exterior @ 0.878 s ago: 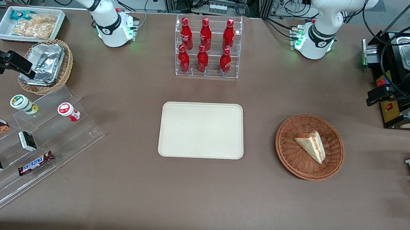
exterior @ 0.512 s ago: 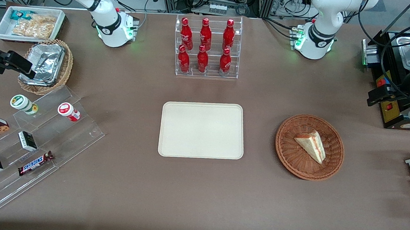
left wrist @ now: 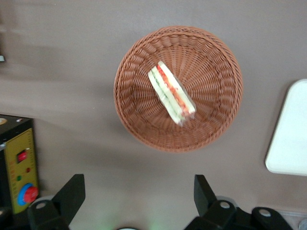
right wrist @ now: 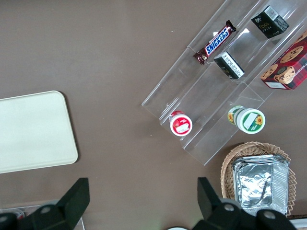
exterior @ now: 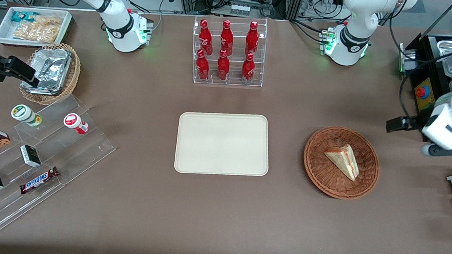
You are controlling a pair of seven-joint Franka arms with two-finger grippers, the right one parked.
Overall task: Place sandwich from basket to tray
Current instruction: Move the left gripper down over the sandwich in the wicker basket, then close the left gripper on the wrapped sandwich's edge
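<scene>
The claw (left wrist: pixel 138 196), fingers spread apart and tips cut off, hangs behind and to the right of the sandwich (left wrist: pixel 171 92) in the basket (left wrist: pixel 139 124).

The front camera looks down over the whole counter (exterior: pixel 217 217); both wrist cameras face straight down, sharing the tray (exterior: pixel 223 143).

Brown-clothed table (exterior: pixel 138 218): flat cream rectangular tray (exterior: pixel 222 143) mid-frame, round reddish-brown wicker basket (exterior: pixel 314 168) beside it, spread-fingered left gripper (left wrist: pixel 139 194) above.

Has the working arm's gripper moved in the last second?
Yes. The gripper, fingers open, has swung away from the black box toward the basket, which holds the sandwich.
</scene>
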